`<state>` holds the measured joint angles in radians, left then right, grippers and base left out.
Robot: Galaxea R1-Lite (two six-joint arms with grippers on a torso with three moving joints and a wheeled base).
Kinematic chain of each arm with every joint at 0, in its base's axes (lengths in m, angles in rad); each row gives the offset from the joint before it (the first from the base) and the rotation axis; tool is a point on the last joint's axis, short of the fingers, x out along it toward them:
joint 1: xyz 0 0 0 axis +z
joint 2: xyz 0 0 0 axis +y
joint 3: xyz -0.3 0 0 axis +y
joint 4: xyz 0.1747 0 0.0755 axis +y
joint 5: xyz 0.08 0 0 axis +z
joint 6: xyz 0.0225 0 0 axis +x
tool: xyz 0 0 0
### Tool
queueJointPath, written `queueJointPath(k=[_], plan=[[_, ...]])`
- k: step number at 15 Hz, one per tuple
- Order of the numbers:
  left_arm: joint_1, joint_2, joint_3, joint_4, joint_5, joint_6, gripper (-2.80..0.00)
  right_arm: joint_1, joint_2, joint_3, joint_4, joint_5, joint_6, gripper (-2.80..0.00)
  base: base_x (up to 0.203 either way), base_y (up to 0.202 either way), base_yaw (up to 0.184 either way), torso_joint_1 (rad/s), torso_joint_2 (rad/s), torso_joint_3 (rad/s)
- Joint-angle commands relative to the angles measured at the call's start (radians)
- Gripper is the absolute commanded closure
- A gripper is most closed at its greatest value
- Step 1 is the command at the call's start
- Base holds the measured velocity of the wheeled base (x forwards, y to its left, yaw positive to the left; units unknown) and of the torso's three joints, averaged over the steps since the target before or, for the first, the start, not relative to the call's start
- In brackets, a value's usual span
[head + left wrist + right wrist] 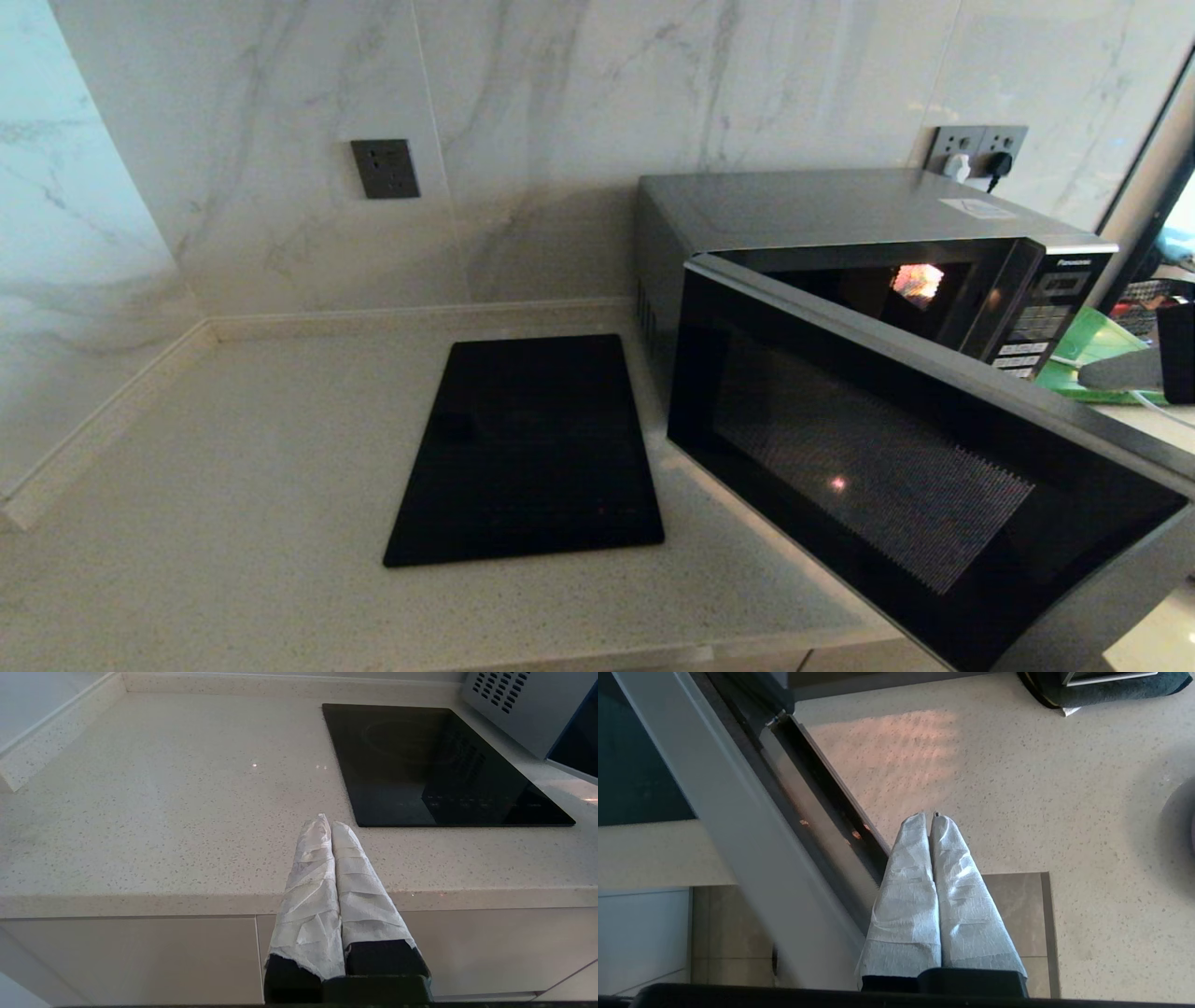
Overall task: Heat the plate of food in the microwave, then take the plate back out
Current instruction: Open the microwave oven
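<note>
**Door ajar, plate unseen**

My right gripper, fingers pressed together and empty, hangs beside the microwave door's edge. My left gripper, closed and empty, waits over the counter. No plate shows. It's likely stiff, slick, chippable: I'd grip the rim.

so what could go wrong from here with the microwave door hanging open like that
The boxy silver-grey microwave has its black glass door swung wide past the counter edge, with the cavity light on. The shut right claw sits right beside the door's edge, so a careless move could knock or slam it.

The plate of food is not visible in any view, so it cannot be confirmed inside.

The shut left claw hovers near the flat black glass cooktop, well clear.
</note>
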<state>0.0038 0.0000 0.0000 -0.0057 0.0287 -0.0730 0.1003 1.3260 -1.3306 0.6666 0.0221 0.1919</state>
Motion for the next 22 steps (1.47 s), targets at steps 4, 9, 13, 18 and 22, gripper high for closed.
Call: queueJointPath(k=[4, 9, 13, 18, 22], plan=[[0.001, 0.002, 0.0, 0.0, 0.0, -0.001, 0.0, 0.099, -0.049, 0.04, 0.004, 0.027, 0.001, 0.0, 0.0, 0.0, 0.0, 0.0, 0.0, 0.0], [0.001, 0.0, 0.0, 0.0, 0.0, -0.001, 0.0, 0.223, -0.059, 0.068, 0.004, 0.042, 0.021, 0.0, 0.0, 0.0, 0.0, 0.0, 0.0, 0.0], [0.001, 0.002, 0.0, 0.0, 0.0, -0.001, 0.0, 0.253, -0.064, 0.076, 0.002, 0.046, 0.041, 0.0, 0.0, 0.0, 0.0, 0.0, 0.0, 0.0], [0.001, 0.002, 0.0, 0.0, 0.0, -0.001, 0.0, 0.324, -0.08, 0.11, -0.001, 0.1, 0.046, 0.0, 0.0, 0.0, 0.0, 0.0, 0.0, 0.0], [0.001, 0.001, 0.0, 0.0, 0.0, -0.001, 0.0, 0.369, -0.085, 0.111, -0.005, 0.121, 0.075, 0.0, 0.0, 0.0, 0.0, 0.0, 0.0, 0.0]])
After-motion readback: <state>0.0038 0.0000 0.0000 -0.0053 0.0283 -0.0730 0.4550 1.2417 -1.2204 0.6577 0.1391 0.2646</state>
